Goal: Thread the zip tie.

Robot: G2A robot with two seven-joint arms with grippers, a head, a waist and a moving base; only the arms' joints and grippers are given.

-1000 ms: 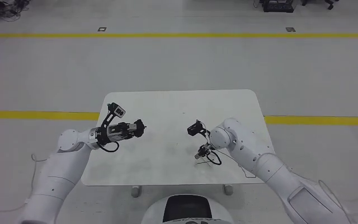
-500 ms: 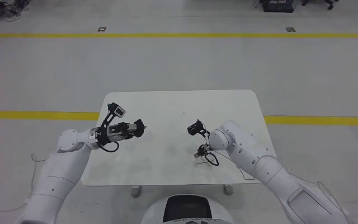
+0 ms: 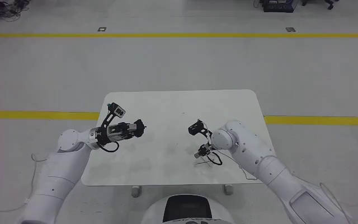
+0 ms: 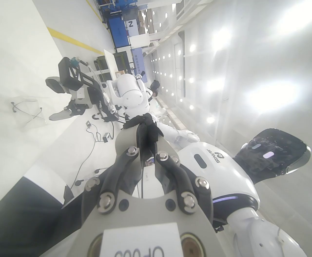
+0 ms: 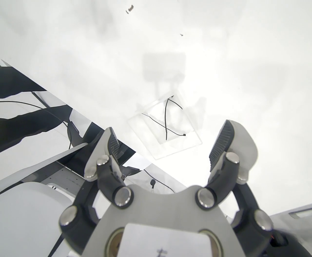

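Hovering wide open and empty, right gripper (image 5: 168,133) hangs over two crossed zip ties (image 5: 165,125) in a clear tray (image 5: 180,151) on the worktop (image 5: 243,73); left gripper (image 4: 146,125), closed on something black and cloth-like, stands well apart.

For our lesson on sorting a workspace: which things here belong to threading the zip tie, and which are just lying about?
Job in hand: zip ties; clear tray under them; right gripper, open; left gripper, shut.
Lying about: dark specks on the table.
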